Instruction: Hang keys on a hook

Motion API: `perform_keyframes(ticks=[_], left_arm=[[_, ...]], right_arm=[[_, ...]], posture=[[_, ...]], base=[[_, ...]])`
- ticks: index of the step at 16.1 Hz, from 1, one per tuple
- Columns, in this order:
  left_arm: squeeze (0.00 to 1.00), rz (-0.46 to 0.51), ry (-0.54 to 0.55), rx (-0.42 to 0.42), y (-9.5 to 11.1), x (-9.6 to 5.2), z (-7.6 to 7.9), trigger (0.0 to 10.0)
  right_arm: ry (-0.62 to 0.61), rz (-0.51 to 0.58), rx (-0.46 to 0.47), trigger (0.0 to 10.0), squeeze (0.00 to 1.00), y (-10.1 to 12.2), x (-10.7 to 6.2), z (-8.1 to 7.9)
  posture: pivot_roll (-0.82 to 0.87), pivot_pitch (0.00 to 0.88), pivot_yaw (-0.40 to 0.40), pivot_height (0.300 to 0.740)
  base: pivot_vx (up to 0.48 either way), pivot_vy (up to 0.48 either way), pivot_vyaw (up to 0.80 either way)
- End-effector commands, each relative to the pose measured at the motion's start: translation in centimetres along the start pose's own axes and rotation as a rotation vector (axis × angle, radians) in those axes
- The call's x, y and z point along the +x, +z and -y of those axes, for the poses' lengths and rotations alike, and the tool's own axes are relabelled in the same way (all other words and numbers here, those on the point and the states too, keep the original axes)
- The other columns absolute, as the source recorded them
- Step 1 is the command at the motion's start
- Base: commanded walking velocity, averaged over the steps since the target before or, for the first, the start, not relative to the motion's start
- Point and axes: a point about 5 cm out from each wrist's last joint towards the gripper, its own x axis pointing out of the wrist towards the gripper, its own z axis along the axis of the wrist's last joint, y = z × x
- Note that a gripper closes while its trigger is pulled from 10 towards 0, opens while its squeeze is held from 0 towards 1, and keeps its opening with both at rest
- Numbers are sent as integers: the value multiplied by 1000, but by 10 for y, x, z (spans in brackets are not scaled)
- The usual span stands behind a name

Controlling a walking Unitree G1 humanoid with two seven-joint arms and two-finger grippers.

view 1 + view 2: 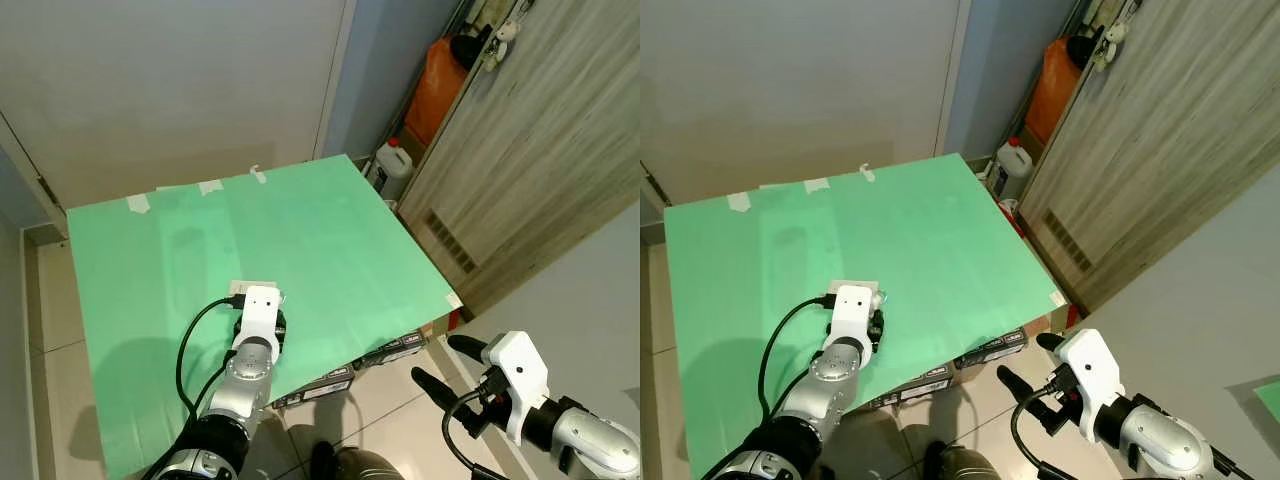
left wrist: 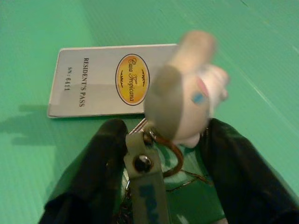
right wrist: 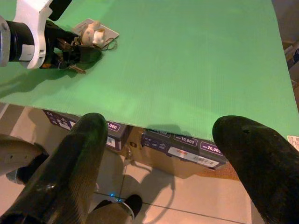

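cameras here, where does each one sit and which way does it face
Left and right eye views: on the head, looking down at the green board; both arms show.
Left wrist view: along the left gripper, its fingers open around the keys by the resident's pass.
Right wrist view: along the open right gripper, off the board's edge.
Shared: the right wrist view also sees the left gripper.

Light: I see soft, even room light with no glare.
Shadows: a dark shadow lies on the green bench (image 1: 300,230) under my left arm.
Blur: the little plush charm (image 2: 187,88) is fuzzy up close.
Sharpness: both eye views look clear.
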Motion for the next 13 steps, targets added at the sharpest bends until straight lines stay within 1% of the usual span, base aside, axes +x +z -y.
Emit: perform_keyframes(ticks=[1, 2, 4, 6, 7, 8, 9, 11, 12, 13], left_arm=[[0, -86, -34, 9, -19, -3, 5, 0], [0, -68, -35, 37, -17, -2, 4, 0], [0, -45, -45, 53, -14, -2, 4, 0], [0, 41, -59, 72, -6, -5, 7, 0], [0, 68, -61, 82, -3, -6, 8, 0], [0, 132, -76, 111, 4, -9, 12, 0], [0, 218, -95, 133, 14, -15, 16, 0], [0, 266, -140, 95, 21, -19, 19, 0], [0, 275, -155, 73, 22, -20, 19, 0], [0, 278, -158, 70, 23, -20, 18, 0]], right_arm=[[-13, -10, 4, 10000, 0, -1, -1, 1], [-14, -11, 5, 10000, 0, -1, -1, 2], [-13, -12, 6, 10000, 0, -2, -1, 1], [-15, -14, 8, 10000, 0, -3, 0, 3], [-16, -14, 9, 10000, 0, -3, 1, 3], [-17, -15, 10, 10000, 0, -3, 2, 3], [-18, -12, 14, 10000, 0, -4, 3, 2], [-19, -7, 18, 10000, 0, -3, 6, 1], [-20, -6, 20, 10000, 0, -4, 6, 1], [-20, -6, 21, 10000, 0, -4, 7, 1]], posture=[[-220, 164, -159, 740], [-219, 164, -159, 740], [-217, 161, -158, 740], [-210, 157, -155, 740], [-210, 157, -155, 740], [-205, 156, -154, 740], [-202, 155, -153, 740], [-199, 155, -152, 740], [-195, 153, -151, 740], [-193, 153, -151, 740]], base=[[0, 0, 0], [0, 0, 0], [0, 0, 0], [0, 0, 0], [0, 0, 0], [0, 0, 0], [0, 0, 0], [0, 0, 0], [0, 0, 0], [0, 0, 0]])
